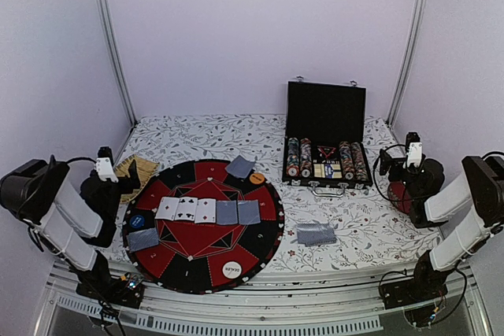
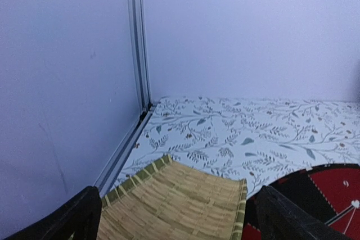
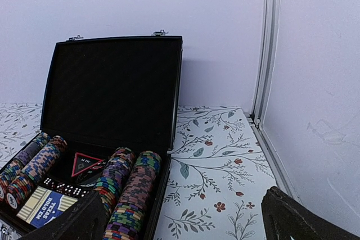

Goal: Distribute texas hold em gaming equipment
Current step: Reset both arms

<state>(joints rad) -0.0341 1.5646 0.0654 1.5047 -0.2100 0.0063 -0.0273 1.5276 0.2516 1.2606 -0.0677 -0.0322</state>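
Top external view showed the mat [image 1: 197, 240] on the bench [image 1: 370, 222], between the two arms. A card row [image 1: 206, 210] crossed the mat centre: five cards, three face up and two face down. Two more face-down lots lay on the mat, the far cards [image 1: 240, 166] at the far rim and the left cards [image 1: 142, 239] near left. The number in each lot could not be read. One deck [image 1: 316, 234] lay on the bench just right of the mat.

There were three discs: one DEALER disc [image 1: 231, 270], one orange disc [image 1: 257, 179] and one blue disc [image 1: 138, 220].

The left fingers [image 2: 73, 220] and right fingers [image 3: 298, 220] stood spread wide and held nothing.

The cards were judged light, thin, slick and bendable. Lying flat, they would need lifting at an edge. The discs looked stiff and flat, best gripped across the rim.
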